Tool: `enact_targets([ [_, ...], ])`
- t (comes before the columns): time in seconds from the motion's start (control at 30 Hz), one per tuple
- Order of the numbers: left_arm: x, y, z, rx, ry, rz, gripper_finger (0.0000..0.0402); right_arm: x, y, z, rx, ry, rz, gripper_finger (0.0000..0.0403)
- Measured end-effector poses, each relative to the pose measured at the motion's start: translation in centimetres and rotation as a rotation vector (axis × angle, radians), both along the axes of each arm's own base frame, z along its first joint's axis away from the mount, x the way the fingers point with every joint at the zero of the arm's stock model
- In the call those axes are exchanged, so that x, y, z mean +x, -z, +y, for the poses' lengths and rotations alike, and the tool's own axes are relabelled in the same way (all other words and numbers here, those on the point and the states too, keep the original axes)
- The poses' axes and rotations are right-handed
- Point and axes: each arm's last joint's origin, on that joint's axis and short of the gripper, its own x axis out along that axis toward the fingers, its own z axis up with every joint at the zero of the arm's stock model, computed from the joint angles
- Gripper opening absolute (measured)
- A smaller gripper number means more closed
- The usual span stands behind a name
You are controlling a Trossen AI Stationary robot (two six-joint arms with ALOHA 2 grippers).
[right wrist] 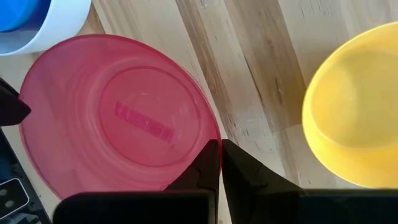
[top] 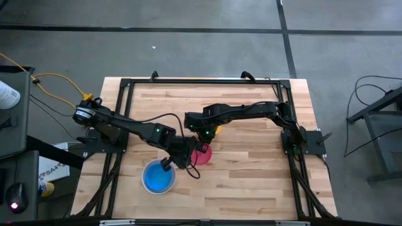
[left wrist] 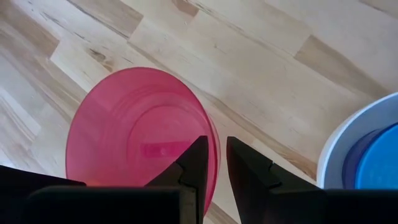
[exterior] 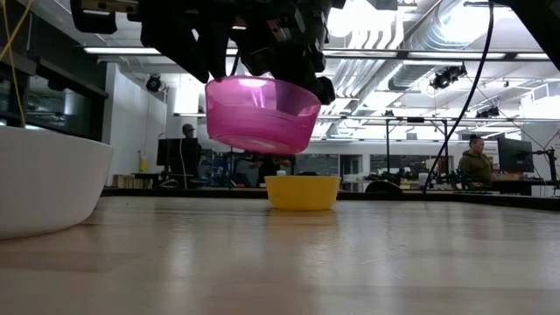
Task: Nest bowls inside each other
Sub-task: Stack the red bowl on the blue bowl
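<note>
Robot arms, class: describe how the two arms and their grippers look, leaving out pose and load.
Both arms are dark, jointed, with black cables alongside. The left gripper and right gripper each end in two black wedge-shaped fingers. A small green light shows near the right wrist.

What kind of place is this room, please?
Probably an open robotics lab or workshop: exposed ducts on the ceiling, people at monitors behind the wooden table, and cables on a concrete floor.

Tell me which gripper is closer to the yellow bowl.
Right. The right gripper hangs beside the yellow bowl; the left gripper is farther off, part open around the pink bowl's rim.
</note>
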Motion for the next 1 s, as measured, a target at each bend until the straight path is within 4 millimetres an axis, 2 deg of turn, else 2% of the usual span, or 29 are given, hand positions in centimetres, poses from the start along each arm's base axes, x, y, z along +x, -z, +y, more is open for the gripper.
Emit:
enact_targets([
  [0.73,-0.1,0.1,0.1,0.048,-0.022,0.013,0.0058,0.0,-0.1,-0.1,-0.01,0.002,0.0,0.0003],
  [1.0,-0.4,0.2,-0.9,0.151,-0.013,-0.013,0.0058,0.1,-0.2,0.0,0.004,-0.007,-0.014,0.0003],
])
